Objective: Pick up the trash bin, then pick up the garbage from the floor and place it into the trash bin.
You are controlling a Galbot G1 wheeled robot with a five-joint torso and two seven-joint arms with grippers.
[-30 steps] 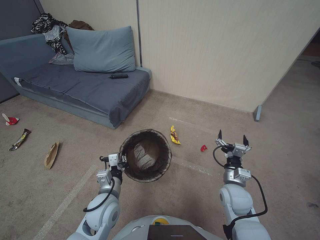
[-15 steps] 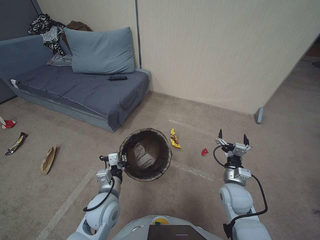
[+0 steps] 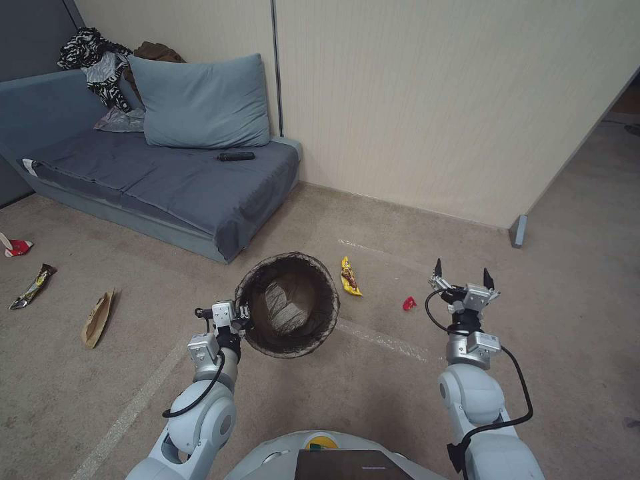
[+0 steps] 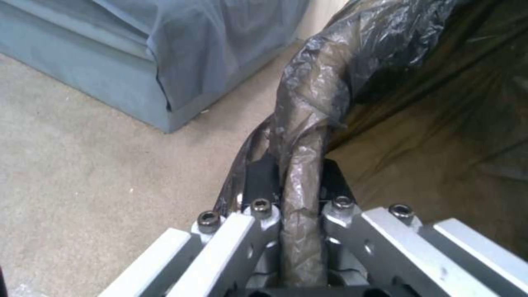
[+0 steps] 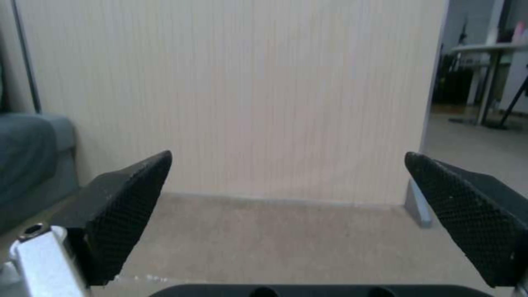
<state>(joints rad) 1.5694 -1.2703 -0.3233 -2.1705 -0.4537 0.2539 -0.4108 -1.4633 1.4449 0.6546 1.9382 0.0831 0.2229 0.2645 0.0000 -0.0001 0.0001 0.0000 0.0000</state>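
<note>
Holding the trash bin (image 3: 288,305) by its near-left rim, the left pincer (image 3: 241,313) is clamped together on the bag-covered edge; the left wrist view shows the crinkled dark liner (image 4: 308,136) pinched between the two black fingers (image 4: 258,177). Bin sits at centre of the head view, mouth tilted toward the camera, dark bag folded over the rim, some pale crumpled material inside. Whether its base touches the floor (image 3: 373,400) cannot be told. Right pincer (image 3: 461,275) hangs at about 3 o'clock from the bin, well apart from it, fingers spread wide with nothing between them; right wrist view shows both textured pads (image 5: 129,206) apart, facing the pale wall (image 5: 247,90). Garbage on the carpet: a yellow snack wrapper (image 3: 349,275) just off the bin's rim at 2 o'clock; a small red scrap (image 3: 409,303) between that wrapper and the right pincer, near the pincer. Out at 9 o'clock from the bin, well apart: a brown paper bag (image 3: 97,318), a dark wrapper (image 3: 32,287) beyond it, and a red-white carton (image 3: 15,247) at the frame's left edge. Grey sofa (image 3: 167,180) at 11 o'clock, with a pillow (image 3: 200,103) on it.
</note>
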